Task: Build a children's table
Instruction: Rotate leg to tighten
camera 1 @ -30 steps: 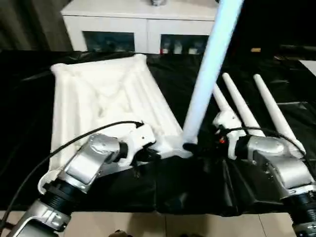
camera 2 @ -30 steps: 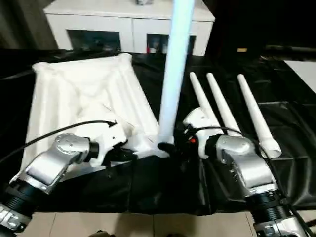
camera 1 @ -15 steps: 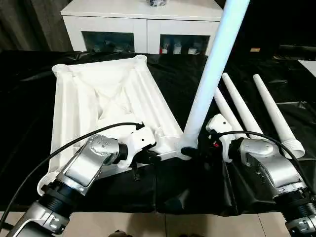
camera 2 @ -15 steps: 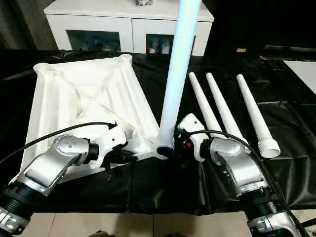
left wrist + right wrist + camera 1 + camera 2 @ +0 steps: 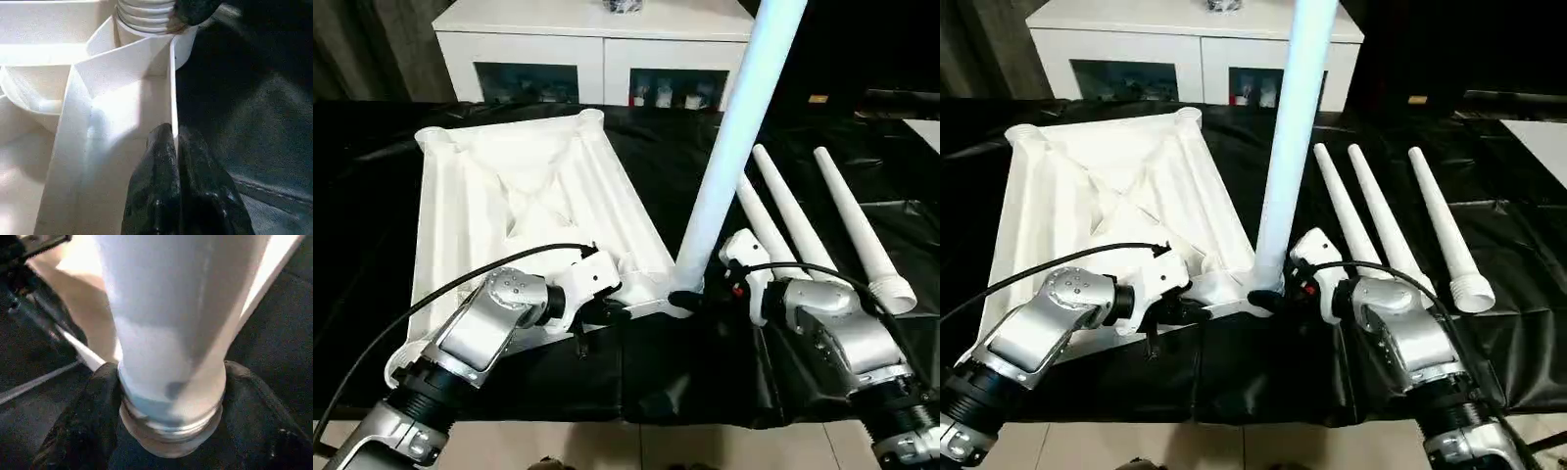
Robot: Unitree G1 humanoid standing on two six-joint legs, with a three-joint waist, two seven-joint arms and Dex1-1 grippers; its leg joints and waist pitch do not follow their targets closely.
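White plastic tabletop point(image 5: 524, 211) is lying ribs-up across the left of the frame on black sheeting point(image 5: 705, 382); one leg point(image 5: 729, 147) is standing at centre in its near corner socket; three spare legs point(image 5: 822, 211) are lying at right, leaving open room beyond; the left gripper point(image 5: 173, 147) is pinching the tabletop's edge, probably steadying it; the right gripper point(image 5: 171, 396) is cupping the leg's threaded base.

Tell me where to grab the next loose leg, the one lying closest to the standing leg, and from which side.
Judging by its pose, take the nearest loose leg around its middle, from above, fingers straddling it crosswise. It lies flat on the black sheet, narrow tip away from the robot, close beside the middle leg, so a side approach looks cramped. Its thick end sits behind the right gripper.
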